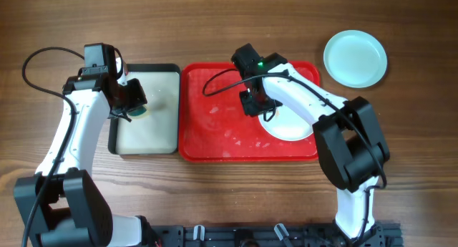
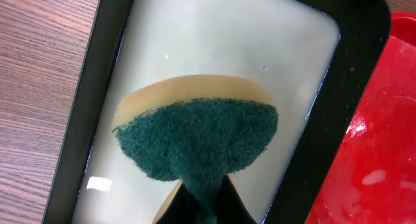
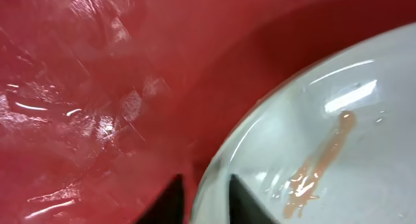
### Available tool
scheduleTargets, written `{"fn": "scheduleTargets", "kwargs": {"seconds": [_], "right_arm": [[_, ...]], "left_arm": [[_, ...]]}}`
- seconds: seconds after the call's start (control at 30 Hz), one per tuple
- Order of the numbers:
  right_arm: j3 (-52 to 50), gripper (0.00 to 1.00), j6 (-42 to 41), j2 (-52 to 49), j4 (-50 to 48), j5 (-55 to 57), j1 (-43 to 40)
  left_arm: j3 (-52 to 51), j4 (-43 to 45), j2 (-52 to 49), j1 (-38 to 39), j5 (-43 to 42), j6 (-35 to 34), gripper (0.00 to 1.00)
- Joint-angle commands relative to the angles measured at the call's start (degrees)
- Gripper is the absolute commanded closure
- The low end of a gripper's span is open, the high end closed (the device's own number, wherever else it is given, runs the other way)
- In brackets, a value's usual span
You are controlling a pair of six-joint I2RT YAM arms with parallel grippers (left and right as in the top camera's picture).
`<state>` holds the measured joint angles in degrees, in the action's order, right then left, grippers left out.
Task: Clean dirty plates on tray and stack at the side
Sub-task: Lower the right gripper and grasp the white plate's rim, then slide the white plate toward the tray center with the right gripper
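A white plate (image 1: 295, 125) lies at the right in the red tray (image 1: 215, 129). In the right wrist view the plate (image 3: 364, 107) carries an orange-pink smear (image 3: 318, 165). My right gripper (image 1: 259, 107) is at the plate's left edge, and its fingers (image 3: 207, 198) are closing on the rim, one inside and one outside. A pale aqua plate (image 1: 355, 58) sits on the table at the back right, outside the tray. My left gripper (image 1: 132, 107) is shut on a green and yellow sponge (image 2: 195, 139) over the cream tray (image 1: 154, 132).
The black-rimmed cream tray (image 2: 214, 42) stands directly left of the red tray (image 2: 383, 152). The red tray floor (image 3: 97, 87) is wet and streaked. Bare wooden table lies around both trays.
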<state>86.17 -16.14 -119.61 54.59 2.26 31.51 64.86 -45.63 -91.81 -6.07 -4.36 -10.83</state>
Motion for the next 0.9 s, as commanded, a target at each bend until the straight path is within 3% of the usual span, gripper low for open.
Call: {"fn": "scheduleTargets", "kwargs": {"seconds": [0.0, 0.13, 0.3, 0.5, 0.77, 0.87], "right_arm": [[-0.59, 0.9, -0.57, -1.05, -0.79, -3.15, -0.02], [-0.59, 0.92, -1.16, -1.05, -4.96, -12.13, -0.02], [-0.59, 0.92, -8.83, -1.05, -12.55, -24.26, -0.02], [-0.57, 0.91, -15.37, -1.05, -19.28, -28.52, 0.09], [6.03, 0.39, -9.27, 3.17, -14.73, -28.65, -0.07], [9.92, 0.36, -5.75, 5.97, -9.75, -23.71, -0.94]], "left_arm": [[-0.15, 0.35, 1.05, -0.07, -0.94, -0.55, 0.96], [-0.15, 0.35, 1.05, -0.07, -0.94, -0.55, 0.96], [-0.15, 0.33, 1.05, -0.07, -0.94, -0.55, 0.96], [-0.15, 0.33, 1.05, -0.07, -0.94, -0.55, 0.96], [-0.15, 0.33, 1.05, -0.07, -0.94, -0.55, 0.96], [-0.15, 0.33, 1.05, -0.07, -0.94, -0.55, 0.96]]}}
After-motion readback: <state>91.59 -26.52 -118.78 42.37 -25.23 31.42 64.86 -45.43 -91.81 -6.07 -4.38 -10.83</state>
